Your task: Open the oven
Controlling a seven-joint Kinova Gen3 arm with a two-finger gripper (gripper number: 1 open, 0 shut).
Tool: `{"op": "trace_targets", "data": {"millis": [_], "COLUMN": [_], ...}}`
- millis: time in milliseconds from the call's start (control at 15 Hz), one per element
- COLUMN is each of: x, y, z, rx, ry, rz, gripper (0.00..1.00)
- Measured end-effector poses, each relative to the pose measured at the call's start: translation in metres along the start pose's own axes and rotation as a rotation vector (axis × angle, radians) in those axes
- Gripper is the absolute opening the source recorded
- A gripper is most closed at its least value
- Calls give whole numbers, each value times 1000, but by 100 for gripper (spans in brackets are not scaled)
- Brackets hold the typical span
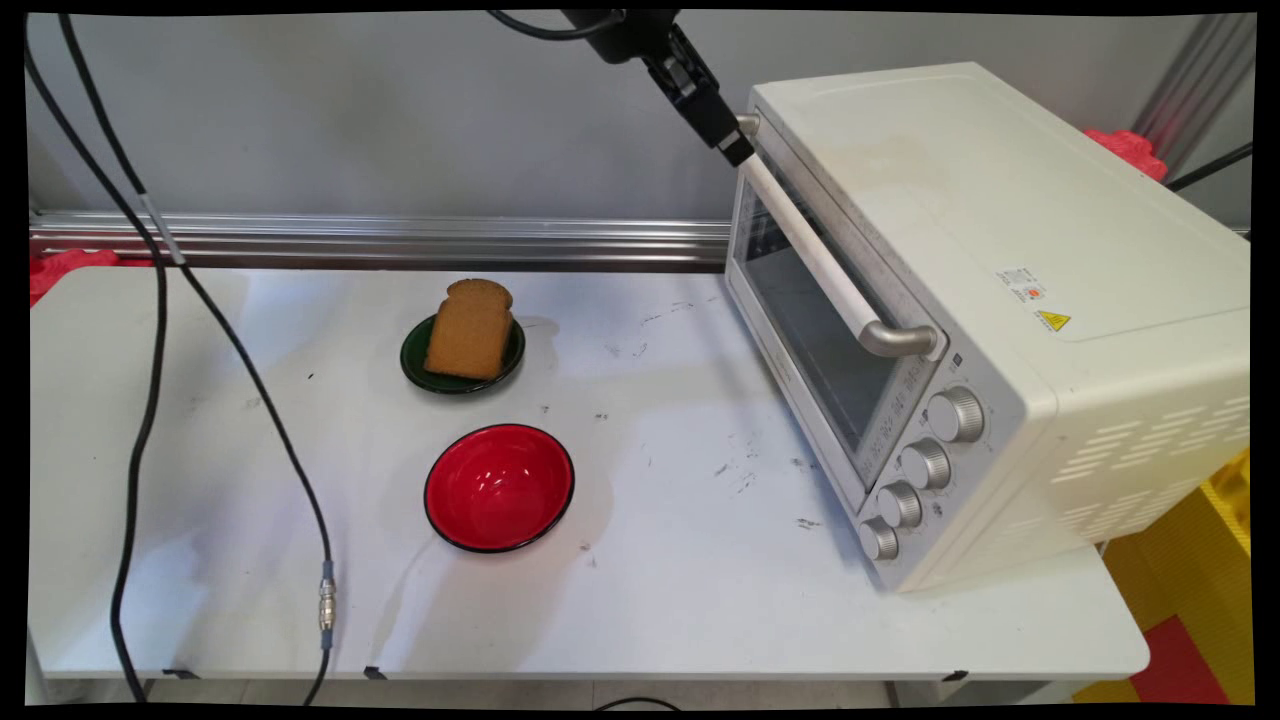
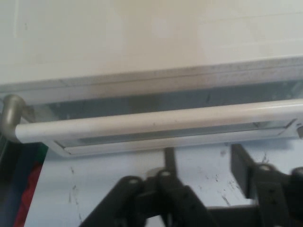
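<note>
The black gripper (image 1: 738,150) hangs at the far upper corner of the cream toaster oven (image 1: 1000,300), its tip right beside the far end of the door handle (image 1: 820,255); from the hand view the fingers (image 2: 240,170) look spread, nothing between them, though only one shows clearly; the oven door is closed. On the white table (image 1: 650,600), well apart: a slice of bread (image 1: 468,328) on a green plate (image 1: 412,362); nearer, a red bowl (image 1: 499,487).

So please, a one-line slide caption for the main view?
Black gripper at the far end of the closed toaster oven's door handle.
</note>
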Motion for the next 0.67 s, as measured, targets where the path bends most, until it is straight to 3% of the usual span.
{"op": "trace_targets", "data": {"millis": [667], "x": [5], "y": [-8], "z": [19], "rx": [-5], "ry": [37], "rz": [9], "gripper": [0]}}
